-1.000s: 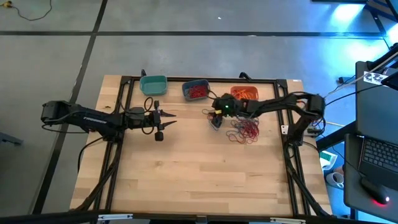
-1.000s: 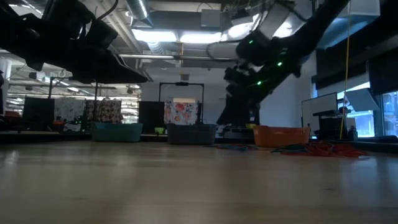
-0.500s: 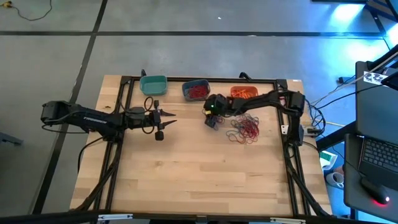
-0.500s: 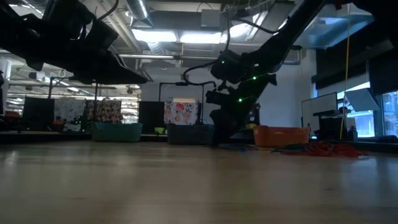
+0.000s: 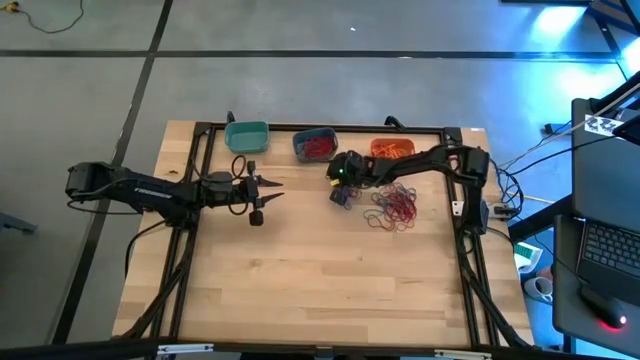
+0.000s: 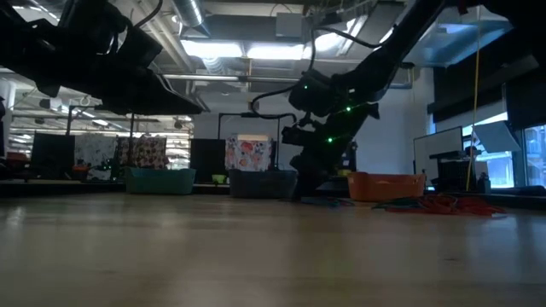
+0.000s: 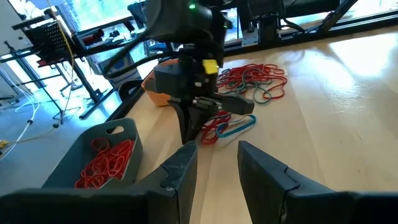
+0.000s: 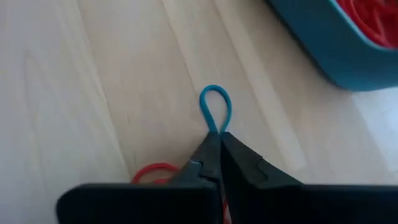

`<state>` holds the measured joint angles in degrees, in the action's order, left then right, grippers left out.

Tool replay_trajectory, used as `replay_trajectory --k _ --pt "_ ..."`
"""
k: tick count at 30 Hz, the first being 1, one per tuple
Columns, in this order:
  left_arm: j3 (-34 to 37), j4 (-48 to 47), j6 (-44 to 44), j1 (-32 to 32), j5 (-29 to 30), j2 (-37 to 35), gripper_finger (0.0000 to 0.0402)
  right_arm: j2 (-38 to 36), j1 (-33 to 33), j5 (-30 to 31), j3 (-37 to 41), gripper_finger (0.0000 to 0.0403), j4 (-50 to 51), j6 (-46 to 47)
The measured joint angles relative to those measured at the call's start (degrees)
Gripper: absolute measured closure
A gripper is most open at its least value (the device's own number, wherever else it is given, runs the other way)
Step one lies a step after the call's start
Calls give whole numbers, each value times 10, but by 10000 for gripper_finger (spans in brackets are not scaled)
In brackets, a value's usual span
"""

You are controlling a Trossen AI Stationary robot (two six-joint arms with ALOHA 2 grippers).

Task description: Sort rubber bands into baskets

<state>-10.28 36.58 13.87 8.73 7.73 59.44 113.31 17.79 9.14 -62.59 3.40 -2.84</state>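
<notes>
While my left gripper [image 5: 268,194] waits with its fingers parted over bare wood at the table's left, I have my right gripper [image 8: 217,142] down at the table with its tips pinched together on a blue rubber band [image 8: 215,109], whose loop lies flat on the wood just ahead of them. That spot is just beside the slate blue basket [image 5: 314,144] holding red bands, with the teal basket [image 5: 247,136] to its left, the orange basket [image 5: 393,149] to its right, and the main pile of rubber bands [image 5: 392,208] near the right gripper.
</notes>
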Motion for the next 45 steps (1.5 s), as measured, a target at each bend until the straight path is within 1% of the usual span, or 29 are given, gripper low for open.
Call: replay_trajectory --k 2,4,6,8,13,16,20,23,29,39,41,45 --pt "0 0 0 0 0 0 289 1 -13 26 -4 384 -1 -17" --pt "0 0 2 0 0 0 289 1 -28 51 -11 389 3 -30" --pt "0 1 2 0 0 0 289 1 -44 65 -20 398 5 -44" --pt "0 1 0 0 0 0 289 -1 -60 77 -31 398 3 -53" --pt "0 1 0 -2 -2 0 289 -3 -97 83 -63 400 1 -72" --pt "0 1 -2 -2 -16 0 289 -3 -119 85 -79 399 -2 -86" --pt "0 1 -3 -2 -17 13 289 -3 -143 87 -100 400 -3 -97" --pt "0 15 -2 -2 -17 36 289 -3 -157 86 -109 401 -6 -104" --pt "-3 75 1 -2 -28 103 289 -4 -169 84 -121 401 -8 -111" --pt "-65 73 8 -2 -24 230 289 -5 -176 82 -122 401 -23 -111" --pt "-75 73 10 -2 -13 247 289 -5 -179 83 -122 401 -28 -112" --pt "-83 73 11 -2 -10 263 289 -5 -186 81 -122 401 -29 -121"
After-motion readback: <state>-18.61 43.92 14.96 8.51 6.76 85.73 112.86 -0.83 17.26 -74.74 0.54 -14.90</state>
